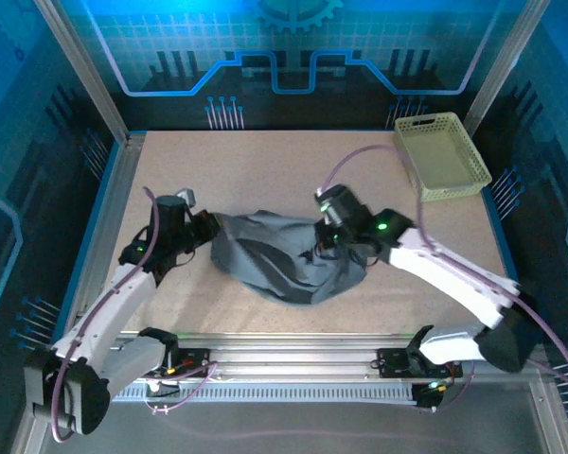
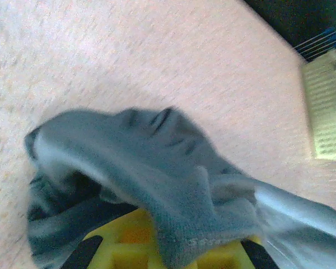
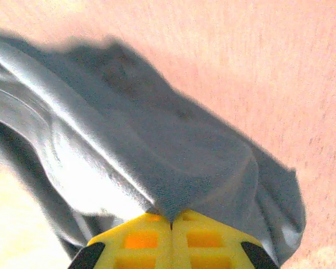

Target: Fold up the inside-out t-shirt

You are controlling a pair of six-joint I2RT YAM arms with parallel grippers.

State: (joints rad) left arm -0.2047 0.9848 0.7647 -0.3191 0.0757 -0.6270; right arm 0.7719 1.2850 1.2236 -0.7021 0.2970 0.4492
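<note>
Slate-grey t-shirt (image 1: 275, 260) is sagging bunched between both jaws, each pinching only an edge, risking slipping when stretched.

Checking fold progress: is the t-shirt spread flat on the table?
No, the t-shirt is bunched and held up over the table.

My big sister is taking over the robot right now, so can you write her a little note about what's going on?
Left gripper: jaws shut, pinching the left end of the t-shirt.
Right gripper: jaws shut on a fold of cloth at its right side.
The t-shirt hangs bunched over the middle of the table, between the two arms. The basket sits apart at the far right corner.
Done: both ends gripped.
Left: spread it flat, then fold it. No neat fold shows yet.
</note>
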